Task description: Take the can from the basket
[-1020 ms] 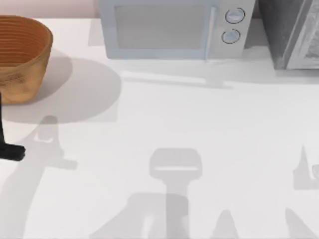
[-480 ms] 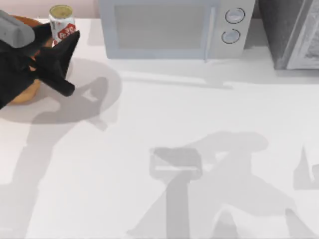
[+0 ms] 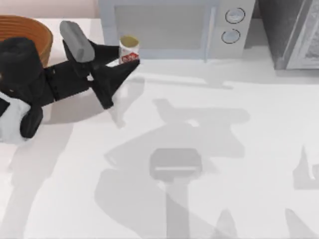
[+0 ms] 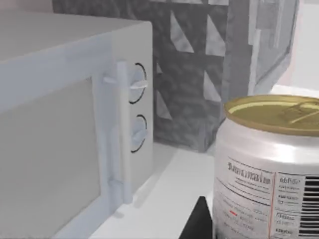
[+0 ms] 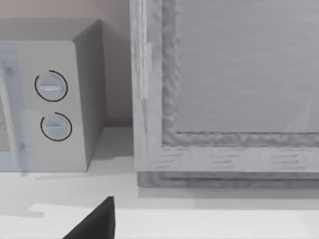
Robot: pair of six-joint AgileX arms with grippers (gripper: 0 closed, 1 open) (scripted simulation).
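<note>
Left hand (image 3: 124, 62), stretched rightward past the basket (image 3: 30, 30), grips the can (image 3: 129, 50).

Left arm (image 3: 55, 82): matte black housing built from blocky segments, with a white rounded section (image 3: 11, 122) at the rear end. A grey rounded cylindrical module (image 3: 76, 41) is mounted on top near the wrist. The left pincer (image 3: 122, 67) carries two black, wedge-shaped fingers (image 3: 107, 89) that taper to points. Right arm: one black, wedge-shaped finger tip (image 5: 97, 221) is visible in the right wrist view.
</note>
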